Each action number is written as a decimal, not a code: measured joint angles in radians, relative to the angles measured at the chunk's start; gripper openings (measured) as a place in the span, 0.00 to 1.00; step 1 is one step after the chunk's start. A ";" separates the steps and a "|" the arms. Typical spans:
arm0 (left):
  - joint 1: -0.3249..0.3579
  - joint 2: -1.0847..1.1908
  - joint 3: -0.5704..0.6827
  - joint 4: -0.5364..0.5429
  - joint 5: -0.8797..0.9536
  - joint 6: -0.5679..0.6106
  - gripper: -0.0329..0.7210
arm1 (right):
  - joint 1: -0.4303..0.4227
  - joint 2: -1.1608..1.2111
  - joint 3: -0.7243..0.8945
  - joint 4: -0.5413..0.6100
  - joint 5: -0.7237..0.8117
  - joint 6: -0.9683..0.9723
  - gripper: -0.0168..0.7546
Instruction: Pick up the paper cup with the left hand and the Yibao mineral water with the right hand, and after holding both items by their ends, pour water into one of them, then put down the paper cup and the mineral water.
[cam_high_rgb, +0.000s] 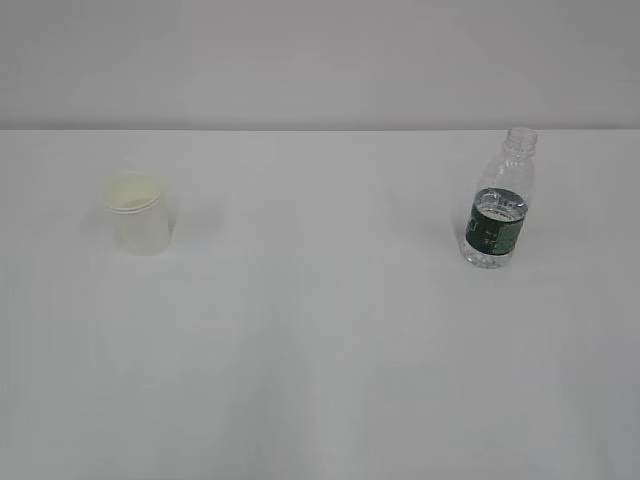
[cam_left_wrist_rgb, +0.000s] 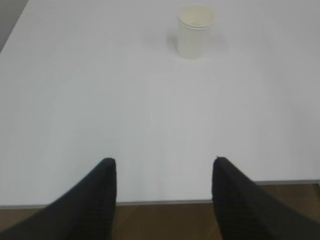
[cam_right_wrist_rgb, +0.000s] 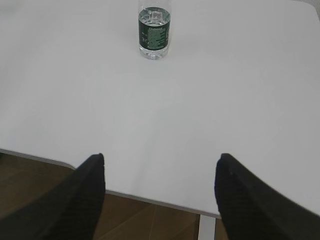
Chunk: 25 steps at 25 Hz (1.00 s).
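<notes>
The white paper cup (cam_high_rgb: 138, 214) stands upright on the left of the white table; in the left wrist view the paper cup (cam_left_wrist_rgb: 195, 31) is far ahead, slightly right of centre. The Yibao mineral water (cam_high_rgb: 498, 202), clear with a dark green label and no cap, stands upright on the right; the right wrist view shows the bottle (cam_right_wrist_rgb: 154, 32) far ahead, its top cut off. My left gripper (cam_left_wrist_rgb: 163, 165) is open and empty over the table's near edge. My right gripper (cam_right_wrist_rgb: 160, 160) is open and empty, also at the near edge. Neither arm appears in the exterior view.
The white table (cam_high_rgb: 320, 330) stretches between cup and bottle. Its near edge (cam_left_wrist_rgb: 165, 201) and brown floor show below both grippers. A white table leg (cam_right_wrist_rgb: 206, 227) stands under the edge in the right wrist view. A grey wall (cam_high_rgb: 320, 60) backs the table.
</notes>
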<state>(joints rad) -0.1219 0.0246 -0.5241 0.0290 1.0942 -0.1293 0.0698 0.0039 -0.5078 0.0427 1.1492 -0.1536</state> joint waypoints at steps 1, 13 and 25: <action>0.000 0.000 0.000 0.000 0.000 0.000 0.61 | 0.000 0.000 0.000 0.000 -0.002 0.000 0.70; 0.000 0.000 0.000 0.000 0.000 0.000 0.61 | -0.002 0.000 0.000 0.000 -0.002 -0.002 0.70; 0.000 0.000 0.000 0.000 0.000 0.000 0.57 | -0.080 0.000 0.000 0.002 -0.002 -0.002 0.69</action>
<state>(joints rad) -0.1219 0.0246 -0.5241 0.0290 1.0942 -0.1293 -0.0100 0.0039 -0.5078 0.0443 1.1470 -0.1557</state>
